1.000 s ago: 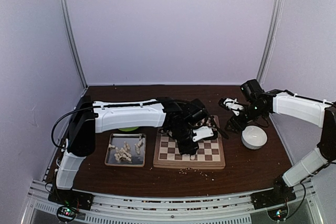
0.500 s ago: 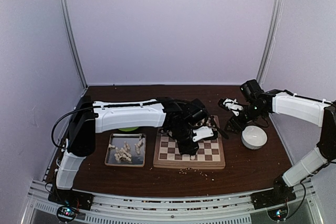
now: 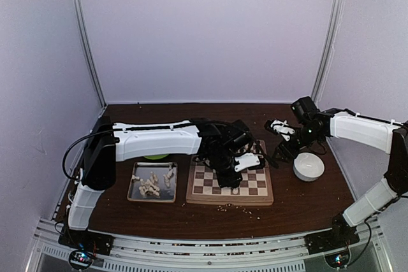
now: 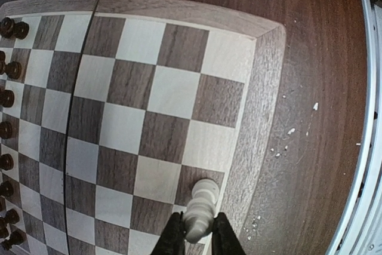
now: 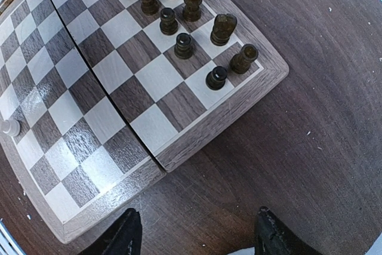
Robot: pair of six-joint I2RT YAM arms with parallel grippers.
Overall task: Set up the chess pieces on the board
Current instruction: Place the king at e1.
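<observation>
White piece [image 4: 202, 207] upright at a dark square by the board's [image 4: 149, 88] near rim, pinched by left gripper [image 4: 197, 234]. Dark pieces [image 5: 179, 13] along its far edge, right corner. More white pieces [image 3: 152, 184] in tray [image 3: 132, 186] left of board. Right gripper [image 5: 194, 231] spread, holding nothing, over desk [image 5: 310, 117] off that corner.

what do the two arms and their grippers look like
Both are built alike: long white shells on the left arm and the right arm, linked by black joints. A black cable loops out beside the left arm's elbow. The left gripper and the right gripper each end in two slim dark fingers, with white housings behind them.
</observation>
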